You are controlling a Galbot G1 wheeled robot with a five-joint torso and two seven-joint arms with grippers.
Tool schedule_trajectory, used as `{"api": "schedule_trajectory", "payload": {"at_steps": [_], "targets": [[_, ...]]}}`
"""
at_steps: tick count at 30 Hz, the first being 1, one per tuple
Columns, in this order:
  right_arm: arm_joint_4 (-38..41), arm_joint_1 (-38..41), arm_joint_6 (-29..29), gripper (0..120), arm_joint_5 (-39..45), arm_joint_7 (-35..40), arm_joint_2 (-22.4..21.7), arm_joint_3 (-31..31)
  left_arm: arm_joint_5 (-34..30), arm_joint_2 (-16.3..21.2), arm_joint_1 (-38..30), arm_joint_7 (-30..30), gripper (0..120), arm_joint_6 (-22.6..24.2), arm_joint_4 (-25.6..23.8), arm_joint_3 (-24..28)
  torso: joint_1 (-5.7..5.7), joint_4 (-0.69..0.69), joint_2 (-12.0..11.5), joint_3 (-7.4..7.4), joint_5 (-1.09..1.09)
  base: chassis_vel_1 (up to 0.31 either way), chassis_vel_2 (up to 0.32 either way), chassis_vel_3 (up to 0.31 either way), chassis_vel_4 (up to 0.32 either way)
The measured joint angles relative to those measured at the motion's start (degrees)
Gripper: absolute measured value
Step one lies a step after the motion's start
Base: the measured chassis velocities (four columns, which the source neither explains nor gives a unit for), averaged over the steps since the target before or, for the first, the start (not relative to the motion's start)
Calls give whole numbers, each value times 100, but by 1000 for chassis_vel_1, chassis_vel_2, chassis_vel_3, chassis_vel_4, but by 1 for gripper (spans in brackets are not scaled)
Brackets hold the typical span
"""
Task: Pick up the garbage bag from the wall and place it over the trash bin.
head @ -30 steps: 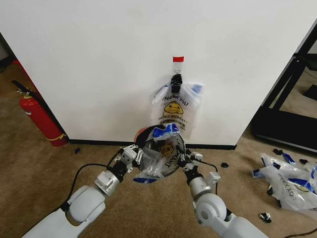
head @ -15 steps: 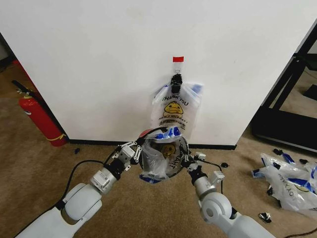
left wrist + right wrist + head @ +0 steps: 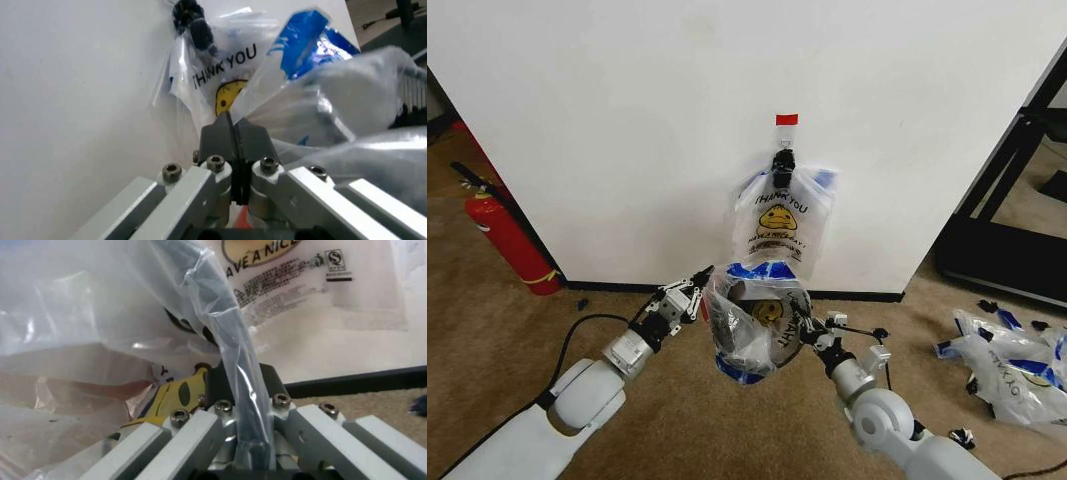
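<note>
A: Where is the bag (image 3: 755,325)?
B: Low centre of the head view, between 2 grippers just in front of the wall (image 3: 627,120). Its mouth is pulled open, a yellow smiley shows inside, and blue handle plastic rises at its top edge. It drapes over the bin, whose body is hidden under the plastic; I cannot tell how far down it sits.

A: What is at its left side?
B: The left gripper (image 3: 695,283), left of centre in the head view. In the left wrist view its fingers (image 3: 230,142) are pressed together with no film visible between them.

A: And the right side?
B: The right gripper (image 3: 805,318), just right of the bag. In the right wrist view a twisted strip of the bag (image 3: 230,340) runs down between its closed fingers (image 3: 217,385).

A: What lies beyond?
B: A 2nd bag (image 3: 779,222) printed "THANK YOU" hangs flat on the wall from a black clip (image 3: 783,162), directly above the held one, under a red tape strip (image 3: 786,119). A fire extinguisher (image 3: 502,235) leans at the left edge. More bags (image 3: 1012,365) lie on the carpet at lower right.
</note>
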Motion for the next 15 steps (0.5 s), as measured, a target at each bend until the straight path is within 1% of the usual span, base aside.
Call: {"api": "schedule_trajectory", "payload": {"at_steps": [6, 11, 15], "targets": [[-16, -14, -47, 0, 193, -415, -60, 73, 6, 29, -103, 186, 0, -191, 233, -1, 0, 0, 0, 0, 0, 0, 0, 0, 0], [13, -1, 6, 0, 327, -399, -30, 104, 6, 22, -119, 315, 0, -267, 280, 15, 0, 0, 0, 0, 0, 0, 0, 0, 0], [101, 19, 63, 0, 567, -366, 4, 175, 64, -8, -35, 679, 0, -539, 296, 24, 0, 0, 0, 0, 0, 0, 0, 0, 0]]}}
